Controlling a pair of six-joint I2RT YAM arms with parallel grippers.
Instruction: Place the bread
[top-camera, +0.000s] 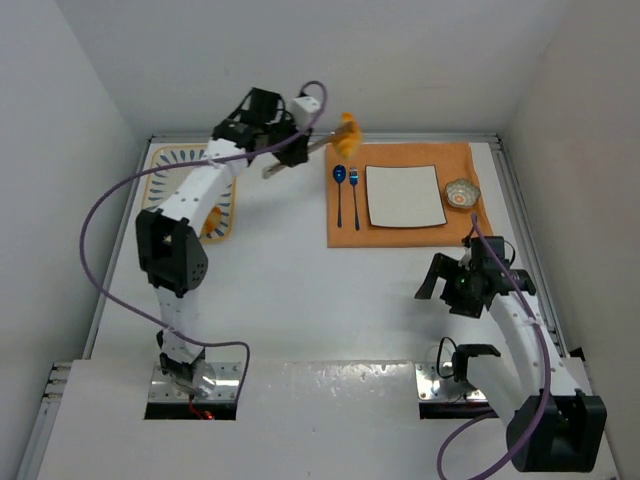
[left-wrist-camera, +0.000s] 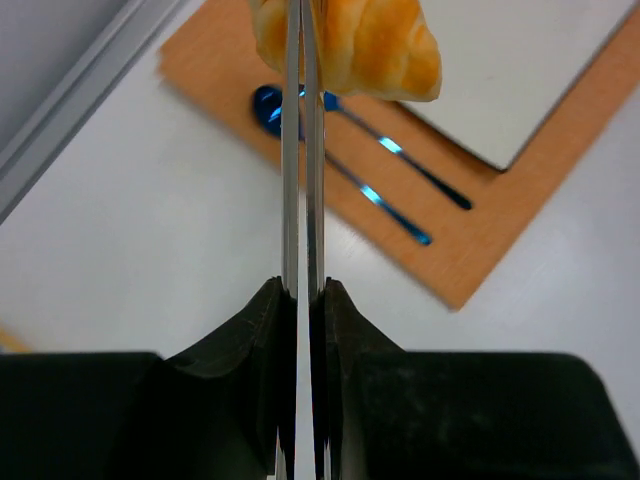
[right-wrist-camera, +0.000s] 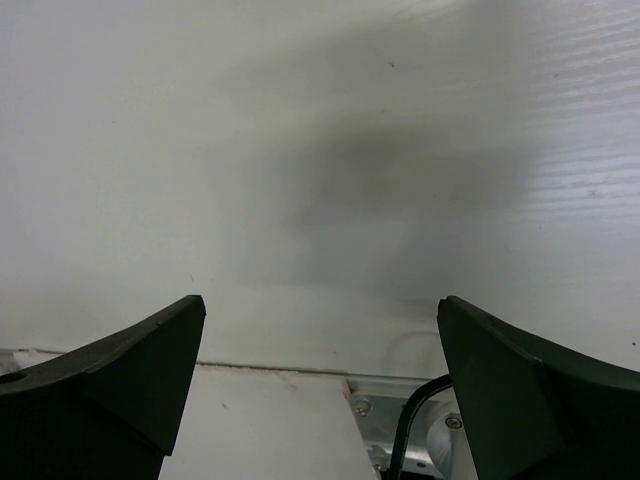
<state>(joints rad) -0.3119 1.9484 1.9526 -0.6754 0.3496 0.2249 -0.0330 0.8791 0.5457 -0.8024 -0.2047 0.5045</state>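
Observation:
My left gripper (top-camera: 288, 152) is shut on a pair of metal tongs (top-camera: 312, 150), seen in the left wrist view (left-wrist-camera: 302, 290) as two thin blades (left-wrist-camera: 303, 180) pressed between the black fingers. The tongs' tips pinch the golden croissant (top-camera: 348, 130), also in the left wrist view (left-wrist-camera: 355, 45), held in the air over the far left corner of the orange placemat (top-camera: 345, 230). The round bun (top-camera: 211, 222) lies on a patterned tray (top-camera: 165, 160) at the left, mostly hidden by my left arm. My right gripper (top-camera: 432, 280) is open and empty over bare table (right-wrist-camera: 320, 310).
A white square plate (top-camera: 405, 195) lies on the placemat, with a blue spoon (top-camera: 339, 178) and fork (top-camera: 354, 180) on its left and a small patterned bowl (top-camera: 462, 193) on its right. White walls enclose the table on three sides.

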